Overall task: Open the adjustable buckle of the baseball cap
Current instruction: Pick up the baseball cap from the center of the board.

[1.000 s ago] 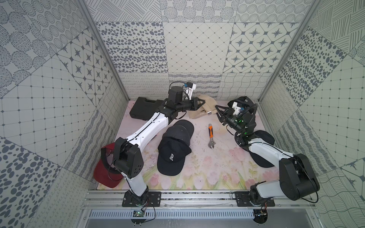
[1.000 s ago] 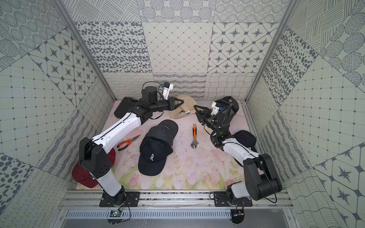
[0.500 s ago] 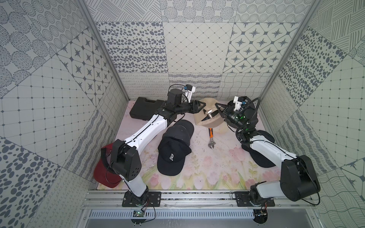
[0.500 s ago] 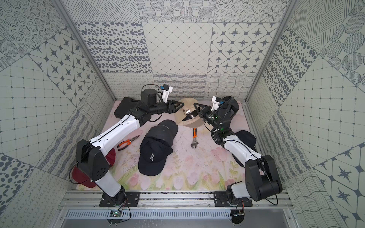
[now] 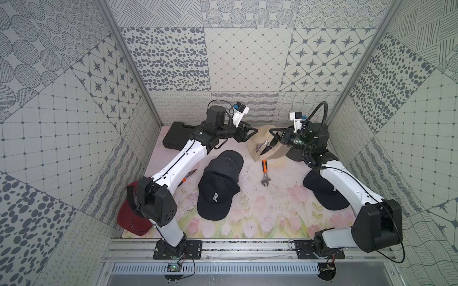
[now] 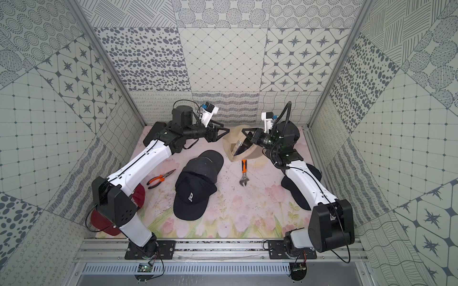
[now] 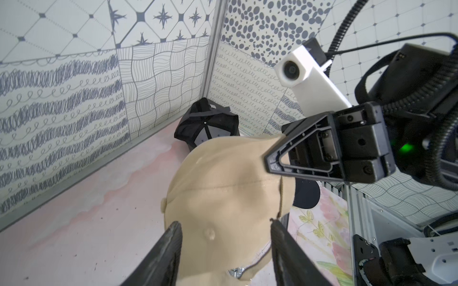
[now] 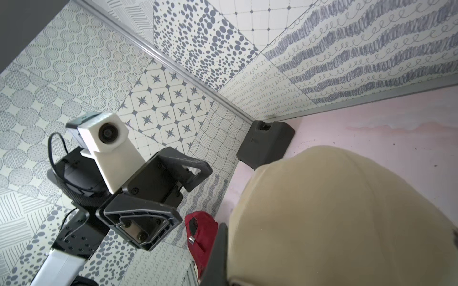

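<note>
"Tan baseball cap, back centre of the floral mat, hanging between the two arms. What has hold of it?"

"The right gripper. Jaws clamped tight on the cap's rear edge, by the opening. The crown faces the back wall."

"And the left gripper?"

"Jaws parted, nothing in them. From its wrist camera the two fingers frame the crown, tips just beside the fabric. Touching or not, I can't tell."

"The buckle?"

"Silver, showing at the rear opening in both top views, just beside the right gripper. Fastened or undone, too small to say."

"Does the cap clear the mat?"

"Its lower edge hangs near the orange handle of the adjustable wrench. Whether they meet, I can't tell."

"The rest?"

"In the middle, a black cap with a white R, well apart from both grippers. Beside the left arm, orange-handled pliers. At that arm's base, a red cap. Under the right forearm, a second black cap. In the back right corner, a third black cap. Back left against the wall, a black case."
</note>
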Controlling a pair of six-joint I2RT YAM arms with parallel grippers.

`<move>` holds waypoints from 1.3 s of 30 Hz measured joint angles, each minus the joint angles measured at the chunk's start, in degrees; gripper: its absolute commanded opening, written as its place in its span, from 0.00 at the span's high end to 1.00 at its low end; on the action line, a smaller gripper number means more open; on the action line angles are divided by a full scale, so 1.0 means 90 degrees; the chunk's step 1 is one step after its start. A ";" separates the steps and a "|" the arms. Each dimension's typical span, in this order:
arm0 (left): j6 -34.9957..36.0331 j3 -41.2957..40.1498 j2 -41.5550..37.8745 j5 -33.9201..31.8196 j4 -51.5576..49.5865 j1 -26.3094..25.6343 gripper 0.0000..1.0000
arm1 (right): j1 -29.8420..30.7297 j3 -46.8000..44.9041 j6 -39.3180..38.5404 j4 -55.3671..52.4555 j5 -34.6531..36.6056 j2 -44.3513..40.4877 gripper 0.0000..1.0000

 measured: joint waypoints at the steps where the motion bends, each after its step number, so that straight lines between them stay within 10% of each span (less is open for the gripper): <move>1: 0.0165 0.0092 0.0063 0.0141 -0.0087 0.0000 0.42 | 0.0000 0.0090 -0.0197 -0.0148 -0.0160 0.0000 1.00; 12: 0.1406 0.0369 0.0559 0.1389 -0.0765 -0.0051 0.46 | 0.0027 0.0408 -0.1090 -0.0556 -0.1503 0.0277 1.00; 18: 0.1649 0.0750 0.0950 0.1841 -0.1069 -0.0134 0.95 | 0.0073 0.0481 -0.1321 -0.0784 -0.1661 0.0444 1.00; 22: 0.1656 0.0896 0.1120 0.2011 -0.1163 -0.0155 1.00 | 0.0046 0.0622 -0.1467 -0.0950 -0.1639 0.0585 1.00; 28: 0.1253 0.0891 0.1212 0.1824 -0.1090 -0.0126 1.00 | 0.0061 0.0843 -0.1695 -0.1418 -0.1358 0.0624 0.46; 39: -0.0206 0.0114 0.0894 0.0673 -0.0376 0.0083 1.00 | 0.0046 0.0685 -0.1761 -0.2208 0.0415 0.0250 0.33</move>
